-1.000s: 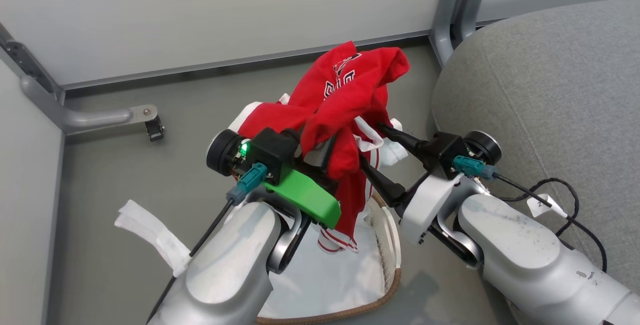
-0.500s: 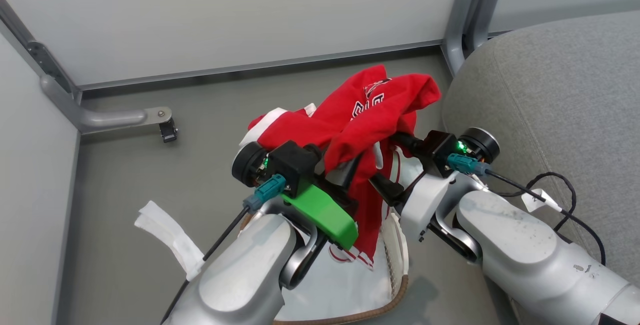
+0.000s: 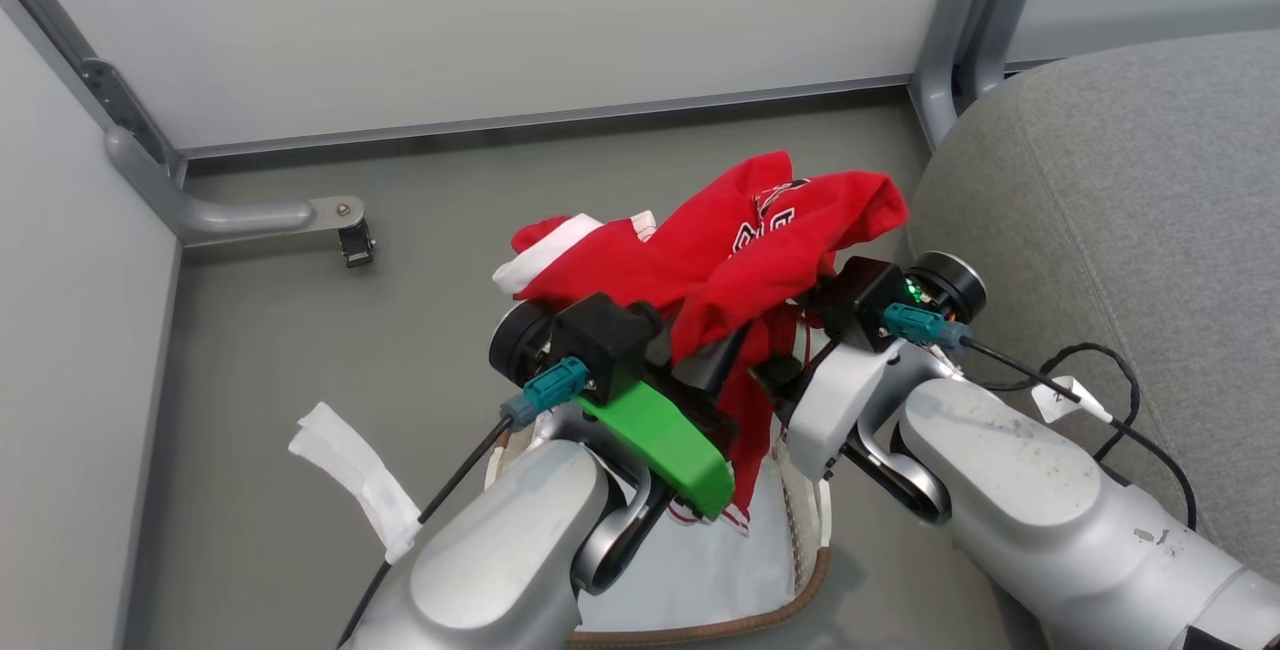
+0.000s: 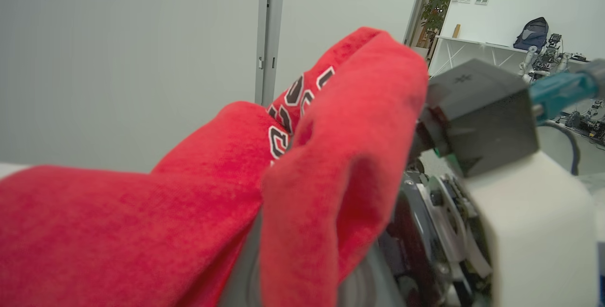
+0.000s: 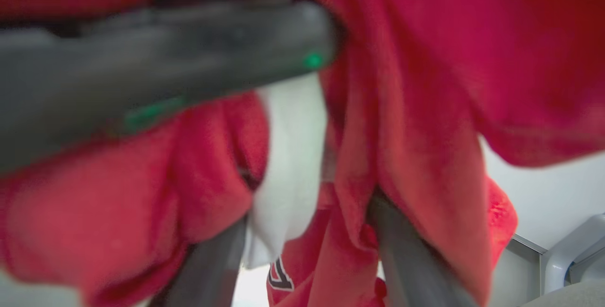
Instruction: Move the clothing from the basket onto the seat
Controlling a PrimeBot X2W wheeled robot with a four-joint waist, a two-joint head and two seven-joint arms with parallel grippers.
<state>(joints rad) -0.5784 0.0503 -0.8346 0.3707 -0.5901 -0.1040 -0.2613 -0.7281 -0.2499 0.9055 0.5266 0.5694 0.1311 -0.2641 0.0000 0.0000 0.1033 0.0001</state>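
Clothing [image 3: 770, 240] pinched in left gripper [image 3: 703, 362], above basket [image 3: 795, 598]; right gripper [image 3: 795, 332] partly open, beside seat [image 3: 1100, 180]

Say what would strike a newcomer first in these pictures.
The red jersey takes the eye at once, bunched up in mid-air above the basket in the middle of the head view, clamped in the left gripper. The right gripper reaches in from the right, its fingers apart with red cloth hanging between them. The big grey seat bulks just to the right.

Lab: partition panels [image 3: 520, 20], benchtop robots [image 4: 543, 54]
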